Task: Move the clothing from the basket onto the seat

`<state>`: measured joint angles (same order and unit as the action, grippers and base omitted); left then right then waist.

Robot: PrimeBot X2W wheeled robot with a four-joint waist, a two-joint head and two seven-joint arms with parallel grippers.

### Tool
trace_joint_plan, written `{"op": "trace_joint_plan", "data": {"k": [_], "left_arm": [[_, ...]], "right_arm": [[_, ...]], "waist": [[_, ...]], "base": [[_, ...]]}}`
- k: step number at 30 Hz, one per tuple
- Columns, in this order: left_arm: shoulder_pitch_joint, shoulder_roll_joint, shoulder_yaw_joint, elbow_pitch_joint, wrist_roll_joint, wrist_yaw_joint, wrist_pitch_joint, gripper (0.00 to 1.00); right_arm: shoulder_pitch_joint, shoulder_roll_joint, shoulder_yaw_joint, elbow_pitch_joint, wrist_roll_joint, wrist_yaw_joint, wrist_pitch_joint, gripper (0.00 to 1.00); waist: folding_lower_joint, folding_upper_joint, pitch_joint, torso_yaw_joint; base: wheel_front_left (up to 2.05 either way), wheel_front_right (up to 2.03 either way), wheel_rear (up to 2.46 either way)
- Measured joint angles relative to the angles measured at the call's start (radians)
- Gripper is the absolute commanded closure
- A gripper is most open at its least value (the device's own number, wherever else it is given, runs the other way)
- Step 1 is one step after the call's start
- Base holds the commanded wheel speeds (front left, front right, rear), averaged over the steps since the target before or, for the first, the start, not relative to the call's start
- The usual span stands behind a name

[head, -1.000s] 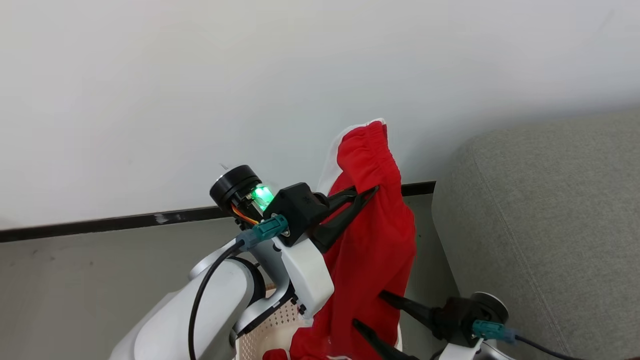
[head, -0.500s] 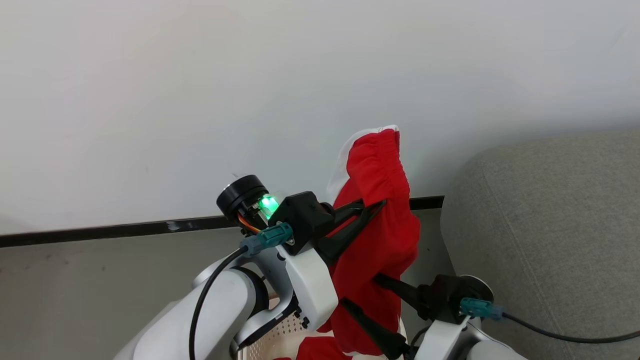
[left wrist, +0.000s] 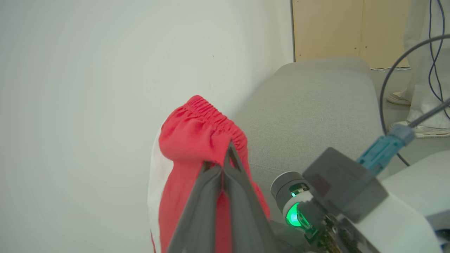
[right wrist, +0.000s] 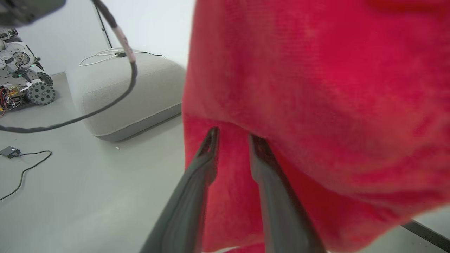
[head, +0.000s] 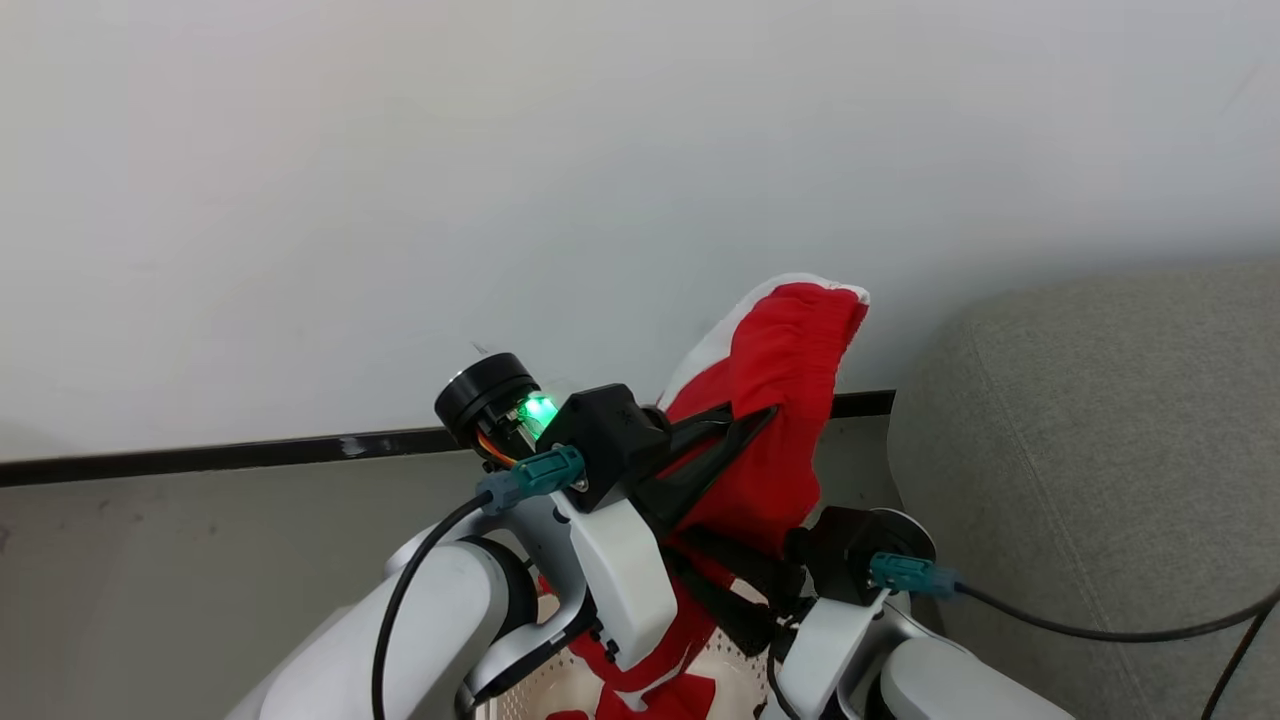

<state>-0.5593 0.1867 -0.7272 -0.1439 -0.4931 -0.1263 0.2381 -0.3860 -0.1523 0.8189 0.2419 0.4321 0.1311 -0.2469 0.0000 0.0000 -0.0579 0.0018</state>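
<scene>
My left gripper [head: 765, 410] [left wrist: 225, 165] is raised in front of the white wall and shut on the red clothing [head: 790, 350] [left wrist: 190, 140] just below its gathered waistband, which flops over to the right. The garment hangs down toward the cream perforated basket [head: 560, 685] at the bottom edge, where more red fabric lies. My right gripper [right wrist: 232, 135] [head: 700, 565] reaches in from the right at the garment's lower part. Its fingers stand a narrow gap apart, tips pressed into the red cloth [right wrist: 316, 88]. Whether they pinch it is unclear. The grey seat [head: 1100, 450] [left wrist: 316, 105] lies to the right.
A black baseboard [head: 200, 458] runs along the wall. The right wrist view shows a separate grey cushion [right wrist: 123, 91] on the floor, a small wheeled machine [right wrist: 21, 80] and cables [right wrist: 28, 168]. Beyond the seat are a wooden cabinet [left wrist: 351, 31] and a person's shoes [left wrist: 429, 130].
My right gripper rose and moved left into the hanging garment, its fingers narrowing from wide open. The waistband tipped over to the right. My left gripper kept its grip.
</scene>
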Motion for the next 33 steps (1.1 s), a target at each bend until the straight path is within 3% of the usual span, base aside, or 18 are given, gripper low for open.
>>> {"op": "trace_joint_plan", "data": {"k": [1, 8, 17, 24, 27, 28, 29, 33], "left_arm": [[0.002, 0.000, 0.002, -0.001, 0.000, 0.000, 0.000, 1.00], [0.040, 0.010, 0.030, 0.007, -0.010, 0.020, 0.004, 1.00], [0.062, 0.027, 0.060, 0.030, -0.017, 0.044, 0.003, 1.00], [0.065, 0.039, 0.087, 0.036, -0.017, 0.055, -0.002, 1.00], [0.080, 0.042, 0.099, 0.043, -0.026, 0.060, -0.009, 1.00], [0.082, 0.043, 0.102, 0.048, -0.026, 0.064, -0.011, 1.00], [0.082, 0.044, 0.105, 0.051, -0.026, 0.065, -0.012, 1.00], [0.091, 0.048, 0.123, 0.060, -0.035, 0.075, -0.025, 1.00]], "right_arm": [[-0.006, 0.000, 0.000, 0.004, -0.002, 0.000, 0.000, 1.00], [-0.012, -0.011, 0.002, 0.022, -0.002, 0.000, -0.001, 1.00], [0.047, -0.075, 0.007, -0.019, 0.001, 0.000, -0.001, 1.00], [0.110, -0.118, -0.081, -0.066, 0.001, 0.000, -0.001, 1.00], [0.121, -0.136, -0.127, -0.078, -0.002, 0.000, -0.001, 0.56], [0.123, -0.139, -0.145, -0.082, -0.003, 0.000, -0.001, 0.19], [0.129, -0.143, -0.162, -0.089, -0.005, 0.000, -0.001, 0.00], [0.151, -0.161, -0.213, -0.114, -0.037, 0.000, -0.001, 0.00]], "waist": [[0.0000, 0.0000, 0.001, 0.000], [0.0000, 0.0000, 0.009, -0.006], [0.0000, 0.0000, 0.017, -0.025], [0.0001, 0.0000, 0.020, -0.047], [0.0000, 0.0000, 0.022, -0.058], [0.0001, 0.0000, 0.022, -0.062], [0.0000, 0.0000, 0.023, -0.066], [0.0000, 0.0000, 0.025, -0.081]], "base": [[0.00, 0.00, 0.00], [0.00, 0.00, 0.00], [0.00, 0.00, 0.00], [0.00, 0.00, 0.00], [0.00, 0.00, 0.00], [0.00, 0.00, 0.00], [0.00, 0.00, 0.00], [0.00, 0.00, 0.00]]}}
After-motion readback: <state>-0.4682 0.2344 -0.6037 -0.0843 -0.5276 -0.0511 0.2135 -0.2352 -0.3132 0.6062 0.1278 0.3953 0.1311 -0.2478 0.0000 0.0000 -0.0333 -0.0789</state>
